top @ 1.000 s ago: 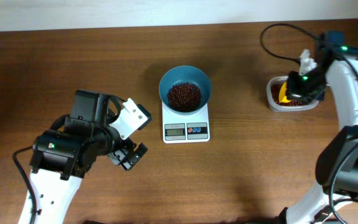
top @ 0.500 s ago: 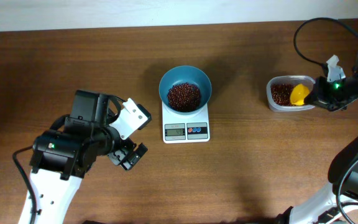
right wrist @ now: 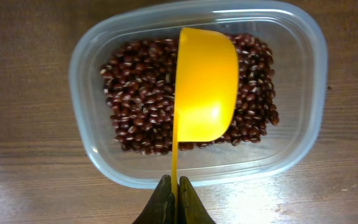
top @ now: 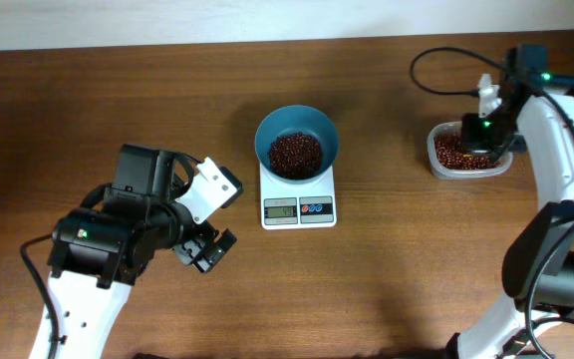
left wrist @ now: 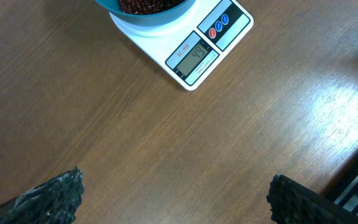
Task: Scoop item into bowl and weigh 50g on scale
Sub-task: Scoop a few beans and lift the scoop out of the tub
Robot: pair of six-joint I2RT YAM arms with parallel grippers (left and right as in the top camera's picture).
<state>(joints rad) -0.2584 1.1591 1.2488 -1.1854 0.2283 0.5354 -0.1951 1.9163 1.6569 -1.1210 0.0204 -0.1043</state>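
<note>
- Over the tub point(right wrist: 92, 149), your right tool point(right wrist: 174, 186) is pinched tight on the thin handle of the yellow scoop point(right wrist: 207, 87). The scoop is rolled on its side above the beans point(right wrist: 135, 106), likely lined up to dig a small top-up.
- More beans sit in the teal bowl point(top: 267, 135) on the scale point(top: 322, 186). The display point(left wrist: 194, 56) reads forty-something with the last digit unclear, so it's probably short of target.
- Your left tool point(left wrist: 173, 199) hangs spread wide over the tabletop point(left wrist: 104, 124) beside the scale. It holds nothing and is parked off the scoop's path.

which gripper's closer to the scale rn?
Left. The left gripper is just left of the scale, open. The right gripper is much farther, off to its right, holding a yellow scoop over the clear tub of beans.
</note>
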